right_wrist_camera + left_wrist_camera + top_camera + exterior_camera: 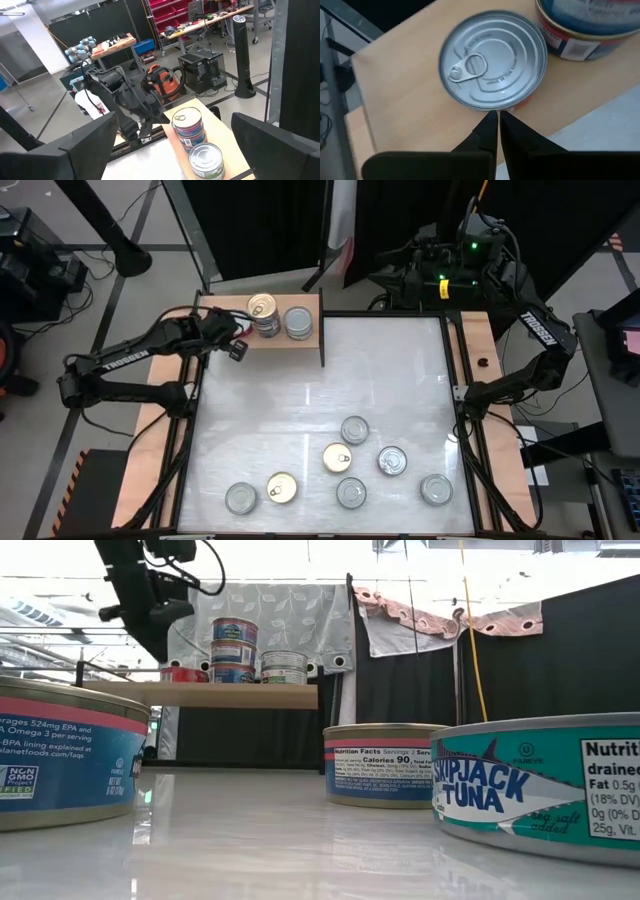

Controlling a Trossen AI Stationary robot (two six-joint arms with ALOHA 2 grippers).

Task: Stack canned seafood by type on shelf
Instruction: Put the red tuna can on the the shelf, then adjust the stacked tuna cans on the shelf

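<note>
White glossy worktop carries seven loose round silver- and gold-lidded tins | light-wood shelf at its corner: blue stack, stack of two tins, red-labelled tin | left end effector pressed together, empty, beside red-labelled tin | right end effector spread, idle | roughly one third stacked

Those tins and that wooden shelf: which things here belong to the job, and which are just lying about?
Belongs to the job:
- shelf
- stacked tins and single tin on it
- seven loose tins on the table
- left gripper, shut over the shelf

Just about:
- cables on the floor
- red vacuum
</note>
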